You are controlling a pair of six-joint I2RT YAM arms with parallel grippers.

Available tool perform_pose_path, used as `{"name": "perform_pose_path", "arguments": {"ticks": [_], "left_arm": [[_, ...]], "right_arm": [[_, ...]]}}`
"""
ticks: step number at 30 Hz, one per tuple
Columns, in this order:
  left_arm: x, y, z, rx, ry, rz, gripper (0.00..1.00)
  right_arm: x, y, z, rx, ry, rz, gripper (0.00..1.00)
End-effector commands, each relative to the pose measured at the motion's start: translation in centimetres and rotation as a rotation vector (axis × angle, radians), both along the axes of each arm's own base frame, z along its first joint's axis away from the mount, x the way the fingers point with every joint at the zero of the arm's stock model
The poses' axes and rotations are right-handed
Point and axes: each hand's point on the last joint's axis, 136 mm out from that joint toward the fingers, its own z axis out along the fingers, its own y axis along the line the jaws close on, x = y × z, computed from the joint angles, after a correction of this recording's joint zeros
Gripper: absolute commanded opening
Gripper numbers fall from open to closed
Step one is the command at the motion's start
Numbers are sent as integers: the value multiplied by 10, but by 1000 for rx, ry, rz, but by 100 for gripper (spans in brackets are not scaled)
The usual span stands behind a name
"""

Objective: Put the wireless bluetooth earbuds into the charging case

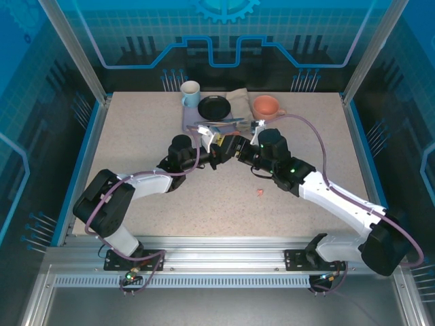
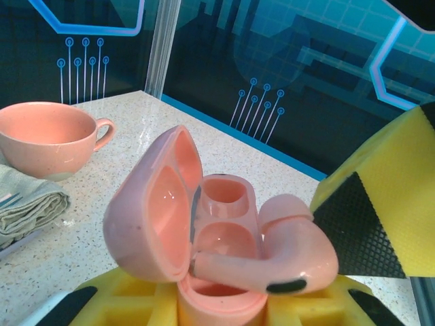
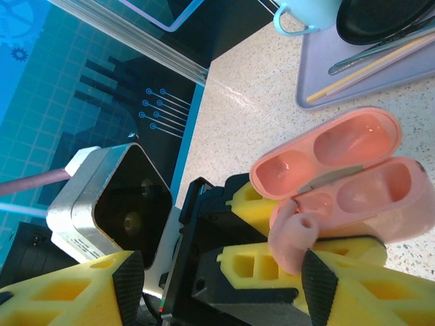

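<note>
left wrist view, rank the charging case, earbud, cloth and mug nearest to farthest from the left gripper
1. pink charging case, centre, clamped in the left gripper; the pink earbud lying across its mouth is too close to call.
2. folded cloth, at the left edge.
3. salmon mug, upper left, beyond the cloth.

No word, brand, number or label could be read in any of the views. The blue backdrop panels (image 1: 285,30) carried only drawings, namely a gear emblem (image 1: 225,7) at the top and circuit-like lines (image 2: 262,109) that ended in small rings, all without letters. The pink charging case (image 2: 156,210) was plain on the surfaces that showed.
</note>
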Motion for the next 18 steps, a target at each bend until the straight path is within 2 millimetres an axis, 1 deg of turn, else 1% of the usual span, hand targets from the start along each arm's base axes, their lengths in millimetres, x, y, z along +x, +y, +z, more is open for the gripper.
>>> {"name": "perform_pose_path", "arguments": {"ticks": [1, 6, 11, 14, 18], "left_arm": [[-8, -9, 11, -21, -42, -50, 0], [-8, -9, 11, -23, -44, -53, 0], [-9, -10, 12, -24, -41, -58, 0], [-12, -11, 11, -24, -41, -63, 0], [-13, -10, 10, -25, -39, -64, 0]], "right_arm": [[4, 12, 23, 39, -48, 22, 66], [13, 14, 31, 41, -67, 14, 66], [21, 13, 29, 18, -70, 2, 66], [28, 1, 25, -7, -69, -41, 66], [34, -15, 26, -12, -78, -84, 66]]}}
